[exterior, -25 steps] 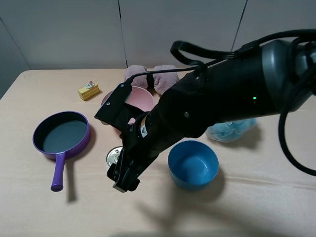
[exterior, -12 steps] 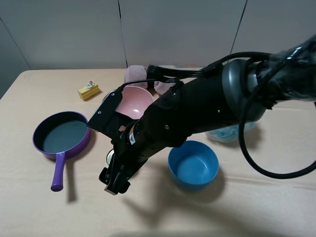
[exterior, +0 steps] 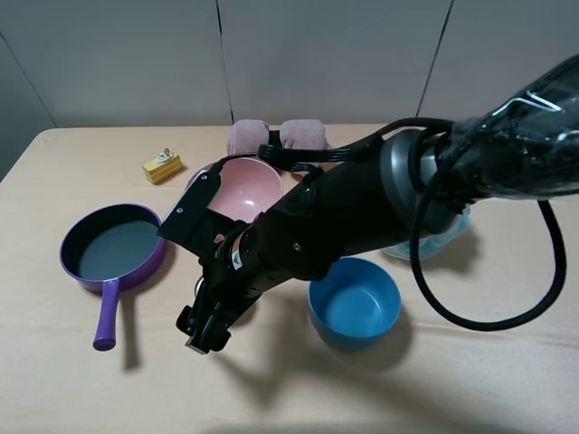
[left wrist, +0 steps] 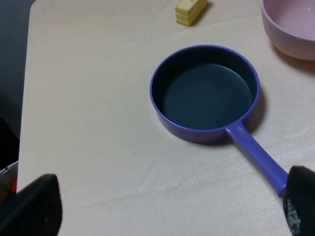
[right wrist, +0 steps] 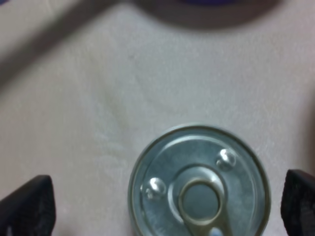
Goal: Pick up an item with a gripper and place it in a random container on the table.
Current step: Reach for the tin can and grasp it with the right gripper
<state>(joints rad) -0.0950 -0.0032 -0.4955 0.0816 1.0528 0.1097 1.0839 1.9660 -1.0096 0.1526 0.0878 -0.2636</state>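
Observation:
The tin can (right wrist: 199, 182) with its silver pull-tab lid stands upright on the beige table (right wrist: 98, 88). It lies straight below my right gripper (right wrist: 165, 204), whose black fingertips (right wrist: 27, 206) are spread wide on either side and do not touch it. In the exterior high view the right gripper (exterior: 205, 327) reaches across to the left and the arm hides the can. The pale-pink bowl (exterior: 253, 181) stands empty behind the arm and shows in the left wrist view (left wrist: 290, 24). My left gripper (left wrist: 167, 206) is open and empty over bare table.
A purple long-handled pan (exterior: 113, 246) sits left of the right gripper and shows in the left wrist view (left wrist: 204, 93). A blue bowl (exterior: 355, 303) stands to its right. A yellow toy (exterior: 161, 166), a pink cloth (exterior: 280, 136) and a light-blue object (exterior: 425, 242) lie farther back.
My right arm has moved down and a little to the left over the can, which it now hides in the exterior high view. Nothing else has moved.

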